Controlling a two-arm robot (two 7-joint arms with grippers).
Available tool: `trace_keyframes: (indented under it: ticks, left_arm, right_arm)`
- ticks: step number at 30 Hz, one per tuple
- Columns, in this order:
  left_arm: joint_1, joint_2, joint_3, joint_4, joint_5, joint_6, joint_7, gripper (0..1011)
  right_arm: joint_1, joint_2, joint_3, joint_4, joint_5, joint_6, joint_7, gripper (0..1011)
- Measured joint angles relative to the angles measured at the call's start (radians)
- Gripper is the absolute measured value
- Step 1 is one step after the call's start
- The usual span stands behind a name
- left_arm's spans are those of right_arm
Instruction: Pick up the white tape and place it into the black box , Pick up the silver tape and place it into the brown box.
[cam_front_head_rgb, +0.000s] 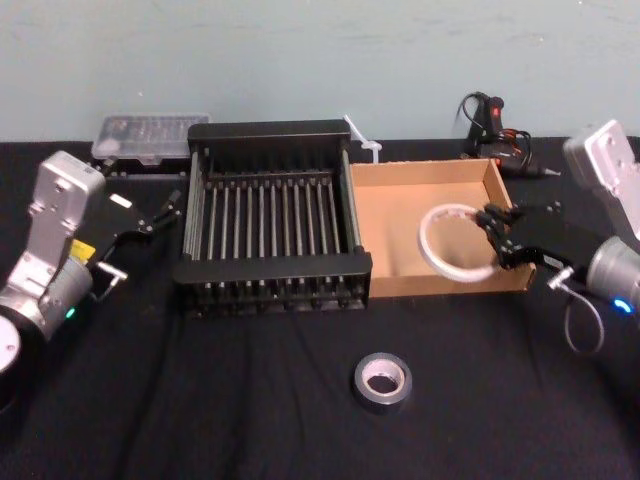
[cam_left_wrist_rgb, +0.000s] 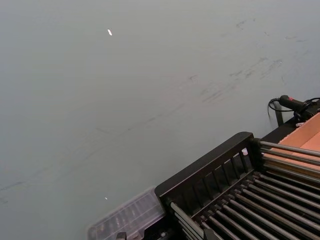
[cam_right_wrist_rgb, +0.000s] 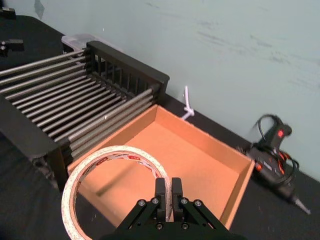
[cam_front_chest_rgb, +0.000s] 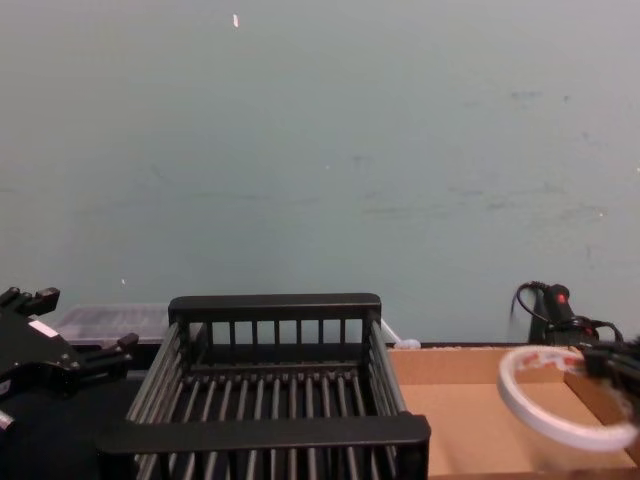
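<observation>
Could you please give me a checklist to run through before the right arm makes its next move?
1. Right gripper fingers shut on the white tape: ok.
2. White tape over the black box: not ok, it hangs over the brown box.
3. Black box free of things: ok.
4. Left gripper off the path: ok, parked left of the black box.
5. Silver tape lying apart on the table: ok.

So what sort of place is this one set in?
Probably a lab or workshop bench: a black-covered table against a bare pale wall, a glue gun and clear parts case at the back. Right gripper holds white tape over the cardboard tray.
</observation>
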Motion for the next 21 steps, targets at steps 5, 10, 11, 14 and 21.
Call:
trace_keyframes:
  ticks: [5, 10, 11, 14, 21]
  left_arm:
    - [0.000, 0.000, 0.000, 0.000, 0.000, 0.000, 0.000, 1001]
    - [0.000, 0.000, 0.000, 0.000, 0.000, 0.000, 0.000, 1001]
    - [0.000, 0.000, 0.000, 0.000, 0.000, 0.000, 0.000, 1001]
    - [0.000, 0.000, 0.000, 0.000, 0.000, 0.000, 0.000, 1001]
    - [0.000, 0.000, 0.000, 0.000, 0.000, 0.000, 0.000, 1001]
  right_arm:
    - [0.045, -0.022, -0.021, 0.026, -0.026, 0.000, 0.012, 77]
    - [0.103, -0.053, -0.048, 0.060, -0.049, -0.001, 0.032, 77]
    - [0.111, -0.058, -0.052, 0.066, -0.052, -0.001, 0.035, 77]
    - [0.143, -0.076, -0.068, 0.087, -0.063, 0.000, 0.044, 77]
    - [0.213, -0.124, -0.110, 0.141, -0.089, 0.003, 0.064, 77]
